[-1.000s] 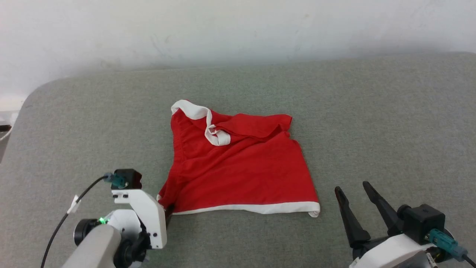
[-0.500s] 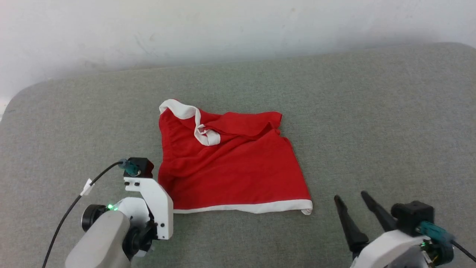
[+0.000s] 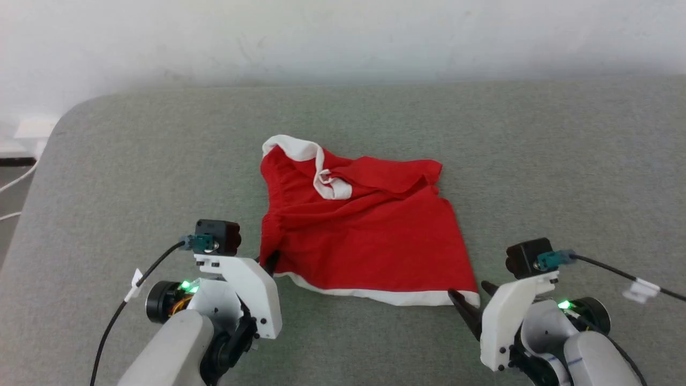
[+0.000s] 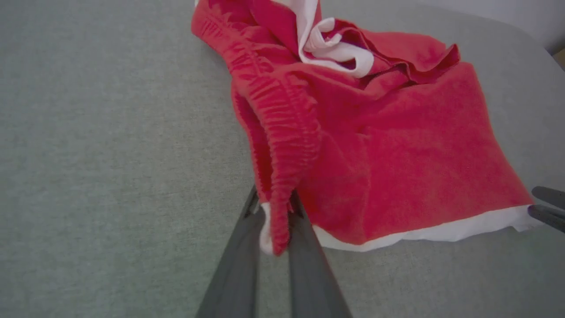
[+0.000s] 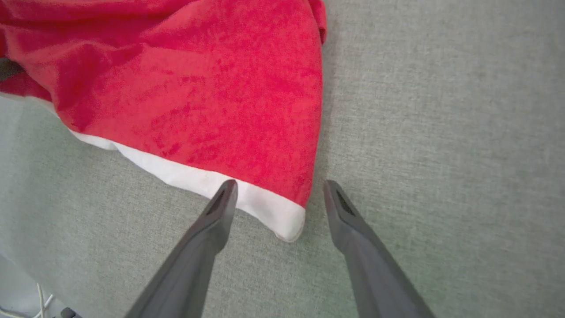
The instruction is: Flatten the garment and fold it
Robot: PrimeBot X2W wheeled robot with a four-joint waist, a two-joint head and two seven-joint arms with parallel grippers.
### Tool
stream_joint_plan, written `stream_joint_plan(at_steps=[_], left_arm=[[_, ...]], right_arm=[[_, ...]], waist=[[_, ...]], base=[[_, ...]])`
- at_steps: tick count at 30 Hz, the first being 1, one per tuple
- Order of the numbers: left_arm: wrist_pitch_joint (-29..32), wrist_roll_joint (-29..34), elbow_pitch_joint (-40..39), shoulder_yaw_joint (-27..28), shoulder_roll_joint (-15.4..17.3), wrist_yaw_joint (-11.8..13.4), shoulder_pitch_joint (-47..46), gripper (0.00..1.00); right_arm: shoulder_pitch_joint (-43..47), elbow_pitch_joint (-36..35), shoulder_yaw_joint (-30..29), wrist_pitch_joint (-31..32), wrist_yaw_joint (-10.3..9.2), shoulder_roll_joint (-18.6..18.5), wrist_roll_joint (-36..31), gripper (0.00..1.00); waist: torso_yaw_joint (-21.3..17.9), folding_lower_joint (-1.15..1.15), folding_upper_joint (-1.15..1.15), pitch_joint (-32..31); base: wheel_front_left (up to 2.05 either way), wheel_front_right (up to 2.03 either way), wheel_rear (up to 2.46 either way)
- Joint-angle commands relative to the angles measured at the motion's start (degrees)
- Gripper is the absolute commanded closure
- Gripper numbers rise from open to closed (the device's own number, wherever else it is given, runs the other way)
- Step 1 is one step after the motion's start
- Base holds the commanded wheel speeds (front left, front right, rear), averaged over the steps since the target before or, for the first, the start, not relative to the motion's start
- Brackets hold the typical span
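Note:
The garment (image 3: 364,230), red shorts with white bands, lies rumpled on the grey surface, its upper part bunched and folded over. My left gripper (image 4: 273,212) is shut on the garment's near left corner (image 4: 276,229), pinching the gathered red edge and a bit of white band; in the head view only its fingertips (image 3: 270,261) show at that corner. At the garment's near right corner, my right gripper (image 5: 278,192) is open. The white-banded corner (image 5: 282,218) lies between its two fingers, untouched. From the head view the right gripper (image 3: 471,303) shows by the hem's right end.
The grey cloth-covered surface (image 3: 107,177) spreads wide on all sides of the garment, with a rounded far left corner. A pale wall (image 3: 343,37) runs behind it. White cables (image 3: 16,177) lie off the left edge.
My left gripper has shut on the garment's near left corner and drawn it up slightly. My right gripper has moved in to the near right corner. The head camera has shifted.

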Motion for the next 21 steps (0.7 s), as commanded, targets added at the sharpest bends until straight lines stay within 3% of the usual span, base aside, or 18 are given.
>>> stream_joint_plan(at_steps=[1, 6, 8, 9, 10, 15, 21], left_arm=[[-0.3, 0.6, -0.5, 0.1, 0.1, 0.3, 0.6, 1.00], [-0.6, 0.5, -2.7, -0.2, 0.1, 0.4, 1.0, 1.00], [-0.7, 0.3, -3.0, -0.3, 0.0, 0.4, 1.3, 1.00], [-0.7, 0.2, -3.0, -0.3, 0.0, 0.3, 1.5, 1.00], [-0.7, 0.1, -3.0, -0.4, 0.0, 0.3, 1.7, 1.00], [-1.0, -0.4, -3.4, -0.3, 0.3, 0.0, 2.3, 1.00], [-2.7, 1.5, -6.6, 0.8, 2.2, -0.5, -2.0, 1.00]], right_arm=[[-1.0, 1.1, 0.1, 0.6, -0.04, -0.2, 0.3, 0.00], [-4.3, 10.0, 1.3, 5.8, -0.04, -0.8, 0.2, 0.00], [-4.6, 13.0, 2.0, 8.9, -0.04, -0.7, 1.1, 0.62], [-4.6, 14.1, 2.6, 10.5, -0.04, -0.7, 1.5, 0.84], [-4.5, 14.9, 3.1, 11.8, -0.04, -0.6, 2.3, 1.00], [-5.2, 14.4, 4.7, 13.0, -0.04, -0.9, 5.6, 1.00], [-10.3, 4.7, 4.1, 2.4, -0.04, -5.0, 6.3, 1.00]], waist=[[1.2, -0.01, 0.00, 0.7], [2.4, -0.01, 0.00, 1.4], [2.7, -0.01, 0.00, 1.4], [2.8, -0.01, 0.00, 1.4], [2.9, -0.01, 0.00, 1.3], [2.5, -0.01, 0.00, 0.1], [2.1, -0.01, 0.00, -2.4]], base=[[0.00, 0.00, 0.00], [0.00, 0.00, 0.00], [0.00, 0.00, 0.00], [0.00, 0.00, 0.00], [0.00, 0.00, 0.00], [0.00, 0.00, 0.00], [0.00, 0.00, 0.00]])
